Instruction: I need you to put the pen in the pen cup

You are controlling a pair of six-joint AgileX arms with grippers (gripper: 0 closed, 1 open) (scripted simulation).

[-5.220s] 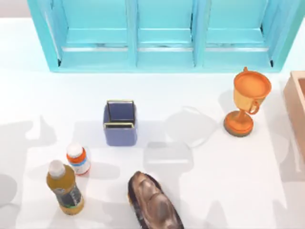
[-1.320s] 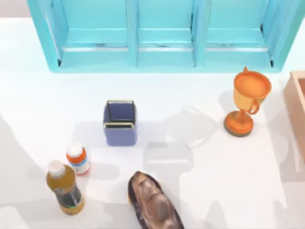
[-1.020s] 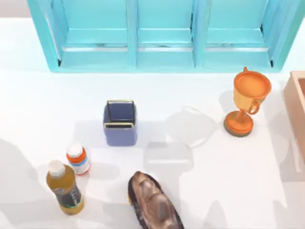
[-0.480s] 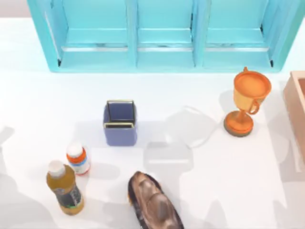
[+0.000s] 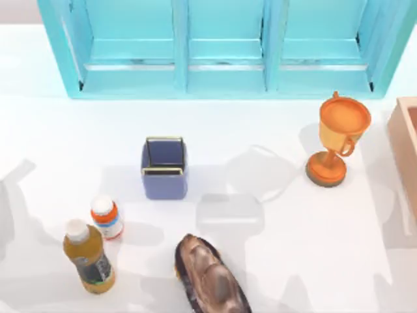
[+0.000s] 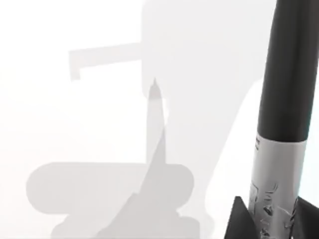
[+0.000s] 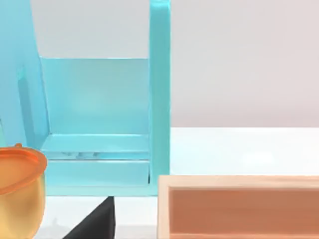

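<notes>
The pen (image 6: pixel 286 89) stood at the right side of the left wrist picture, its upper length black and its lower length silver with dark marks. The left claw (image 6: pixel 275 223) was clamped on it at the lower right corner, with a dark finger (image 6: pixel 241 221) pressed against each side of the silver part. Below the pen lay bare white counter (image 6: pixel 75 124), crossed by grey shadows.

In the top picture, a yellow drink bottle (image 5: pixel 88 255) with a white cap stood at the lower left. A white-capped orange pill bottle (image 5: pixel 106 217) stood just beside it, up and to the right. The pen cup (image 5: pixel 164 167) stood upright left of centre, well apart from both bottles, a square periwinkle box with a thin brassy rim. A brown glossy oblong thing (image 5: pixel 208 277) lay at the bottom centre, below and to the right of the cup. A turquoise cabinet (image 5: pixel 221 45) ran along the top edge. An orange trophy (image 5: pixel 339 140) stood at the right, and a wooden box (image 5: pixel 405 143) sat at the right edge just beyond it.

In the right wrist picture, the trophy bowl (image 7: pixel 17 189) showed at the lower left and the wooden box (image 7: pixel 239 206) at the lower right. A dark wedge of the right claw (image 7: pixel 97 221) showed between them at the bottom. Whether that claw was open or closed could not be told.
</notes>
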